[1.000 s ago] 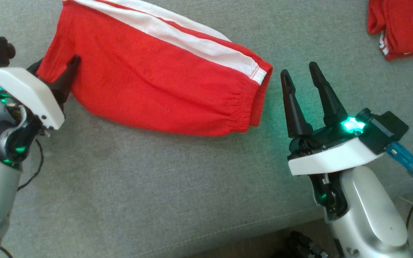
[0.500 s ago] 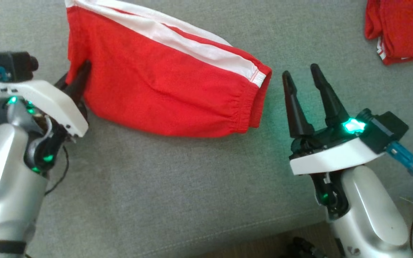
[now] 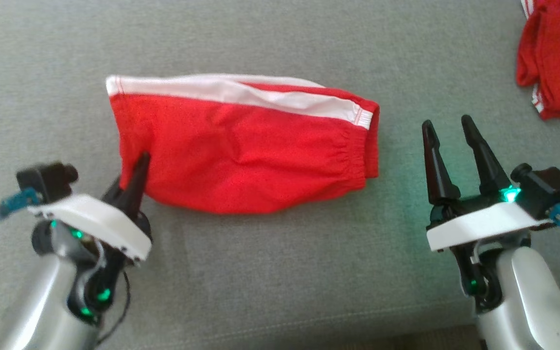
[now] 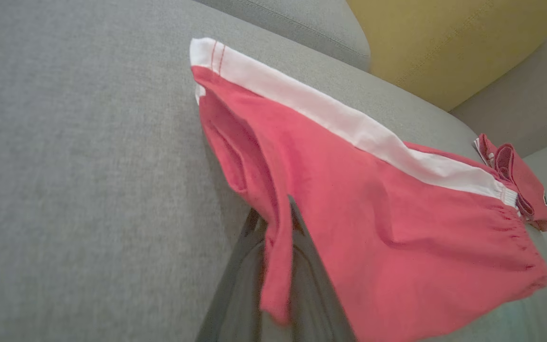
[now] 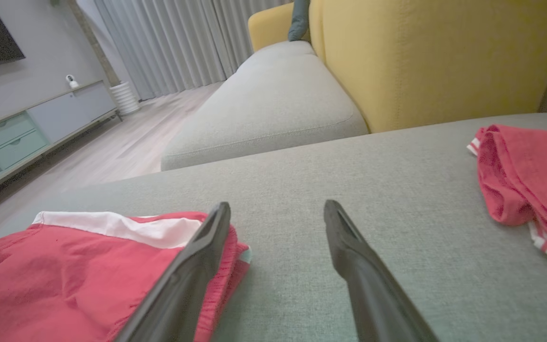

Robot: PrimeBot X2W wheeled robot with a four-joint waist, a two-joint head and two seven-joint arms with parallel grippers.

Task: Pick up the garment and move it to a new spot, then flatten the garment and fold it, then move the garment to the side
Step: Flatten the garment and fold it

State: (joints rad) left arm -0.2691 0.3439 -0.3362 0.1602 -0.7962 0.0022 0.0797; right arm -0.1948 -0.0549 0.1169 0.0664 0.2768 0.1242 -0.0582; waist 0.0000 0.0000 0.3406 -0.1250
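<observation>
The garment (image 3: 246,155), red shorts with a white side stripe, lies flat across the grey sofa seat (image 3: 280,272), waistband to the right. My left gripper (image 3: 138,170) is shut on the garment's near left corner. In the left wrist view the red cloth (image 4: 373,199) is pinched between the two fingers (image 4: 235,285) and hangs over them. My right gripper (image 3: 447,129) stands open just right of the waistband, nothing between its fingers. In the right wrist view the right gripper (image 5: 277,209) hovers over bare cushion, with the garment (image 5: 64,266) at the lower left.
A second red garment (image 3: 557,63) lies bunched at the far right of the seat, also red garment (image 5: 530,171). A yellow back cushion (image 5: 420,57) rises behind. The seat's front edge (image 3: 309,335) runs along the bottom of the head view.
My left gripper has shut on the garment's left corner and drawn it nearer, so the garment now lies level instead of slanted. The head camera has shifted too. My right gripper stays open.
</observation>
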